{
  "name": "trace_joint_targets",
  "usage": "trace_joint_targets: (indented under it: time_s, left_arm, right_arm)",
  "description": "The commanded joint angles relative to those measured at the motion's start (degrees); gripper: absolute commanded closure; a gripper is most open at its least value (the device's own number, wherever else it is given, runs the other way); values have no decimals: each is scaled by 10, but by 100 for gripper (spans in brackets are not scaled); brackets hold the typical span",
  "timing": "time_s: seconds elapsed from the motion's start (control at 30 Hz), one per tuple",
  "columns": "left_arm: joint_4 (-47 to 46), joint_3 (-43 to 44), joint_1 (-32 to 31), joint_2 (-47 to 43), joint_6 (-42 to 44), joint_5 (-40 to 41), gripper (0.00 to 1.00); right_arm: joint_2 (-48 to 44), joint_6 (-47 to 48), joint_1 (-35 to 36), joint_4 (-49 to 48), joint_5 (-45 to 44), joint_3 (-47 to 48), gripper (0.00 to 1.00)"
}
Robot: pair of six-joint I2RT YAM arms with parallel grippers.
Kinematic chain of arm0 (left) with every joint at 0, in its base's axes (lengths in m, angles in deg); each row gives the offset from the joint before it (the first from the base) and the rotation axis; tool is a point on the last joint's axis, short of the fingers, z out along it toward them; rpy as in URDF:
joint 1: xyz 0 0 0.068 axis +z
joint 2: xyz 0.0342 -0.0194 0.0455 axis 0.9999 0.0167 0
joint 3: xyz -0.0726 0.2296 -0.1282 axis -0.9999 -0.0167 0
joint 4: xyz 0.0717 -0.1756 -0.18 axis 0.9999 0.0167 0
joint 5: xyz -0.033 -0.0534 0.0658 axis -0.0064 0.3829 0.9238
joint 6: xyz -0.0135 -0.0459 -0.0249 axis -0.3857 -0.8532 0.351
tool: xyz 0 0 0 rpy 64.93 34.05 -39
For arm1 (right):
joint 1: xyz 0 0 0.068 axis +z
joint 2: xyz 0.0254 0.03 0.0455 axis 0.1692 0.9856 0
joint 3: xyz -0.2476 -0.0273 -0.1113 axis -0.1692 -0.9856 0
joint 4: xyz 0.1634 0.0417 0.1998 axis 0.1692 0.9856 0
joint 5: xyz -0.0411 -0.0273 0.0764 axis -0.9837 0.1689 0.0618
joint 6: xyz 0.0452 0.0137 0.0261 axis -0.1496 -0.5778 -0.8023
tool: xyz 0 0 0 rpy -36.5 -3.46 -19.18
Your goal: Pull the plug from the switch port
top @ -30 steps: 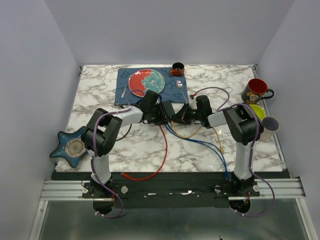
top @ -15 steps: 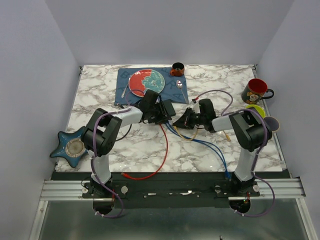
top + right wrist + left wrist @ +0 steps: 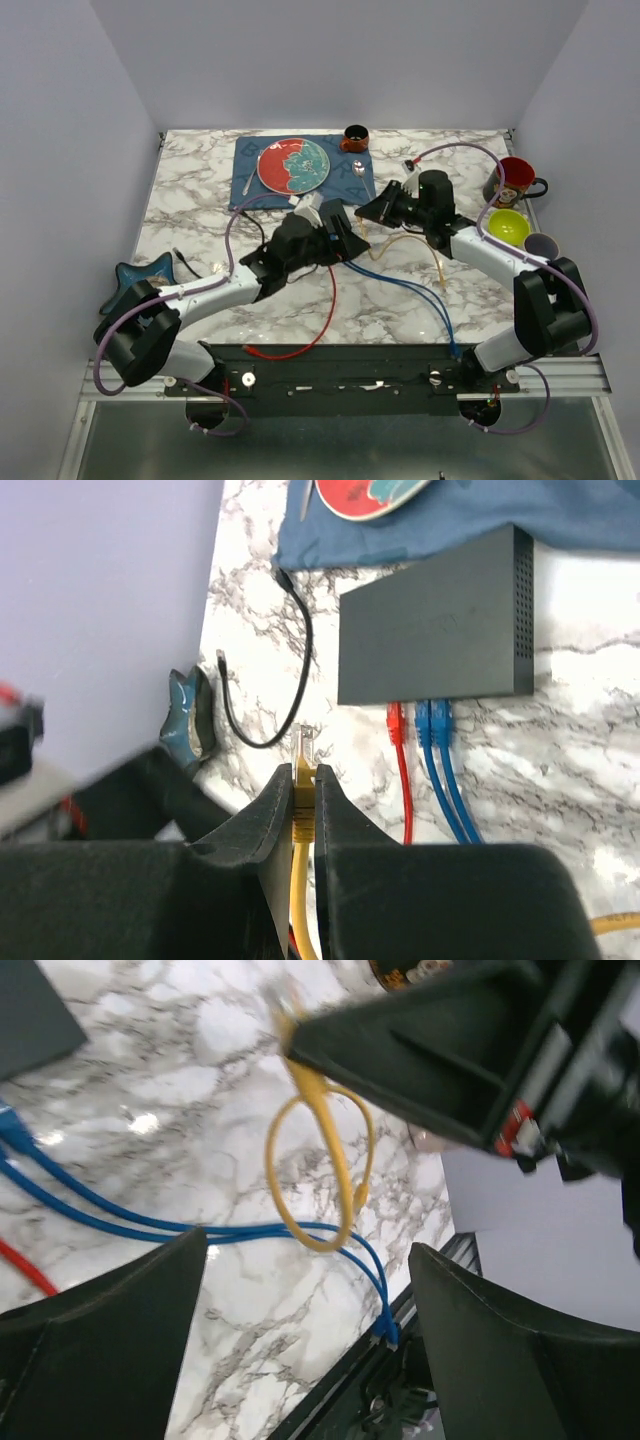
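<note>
The dark grey switch [image 3: 435, 620] lies below the blue placemat. A red plug [image 3: 395, 720] and two blue plugs [image 3: 432, 720] sit in its near edge. My right gripper [image 3: 305, 770] is shut on the yellow cable's plug [image 3: 305, 745], held clear of the switch to its right. In the top view the right gripper [image 3: 367, 212] hovers right of the switch [image 3: 338, 214], and the yellow cable [image 3: 400, 243] hangs from it. My left gripper [image 3: 310, 1360] is open and empty above the marble, and stands by the switch in the top view [image 3: 345, 240].
A red-teal plate [image 3: 293, 165] lies on the blue placemat [image 3: 352, 188], with a brown cup [image 3: 355, 137] behind. Mugs [image 3: 513, 182] and a green cup [image 3: 508, 228] stand at the right edge. A star dish [image 3: 145, 290] lies left. A black cable [image 3: 290, 680], red cable [image 3: 325, 320] and blue cables [image 3: 400, 285] cross the marble.
My right gripper has lifted up and back to the right with the yellow plug, away from the switch's edge. My left arm has risen and its gripper has drawn off the switch.
</note>
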Motion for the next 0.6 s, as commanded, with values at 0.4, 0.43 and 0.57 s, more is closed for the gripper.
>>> trace_joint_targets:
  time_s: [0.4, 0.43, 0.57]
  left_arm:
    - [-152, -39, -158, 24, 107, 231, 10]
    - [-152, -40, -158, 32, 98, 228, 11]
    - [-183, -49, -158, 52, 79, 202, 33]
  right_arm:
    - [-102, -20, 21, 64, -15, -52, 99]
    - [-108, -21, 22, 69, -14, -57, 99]
    - [-134, -22, 34, 75, -14, -70, 99]
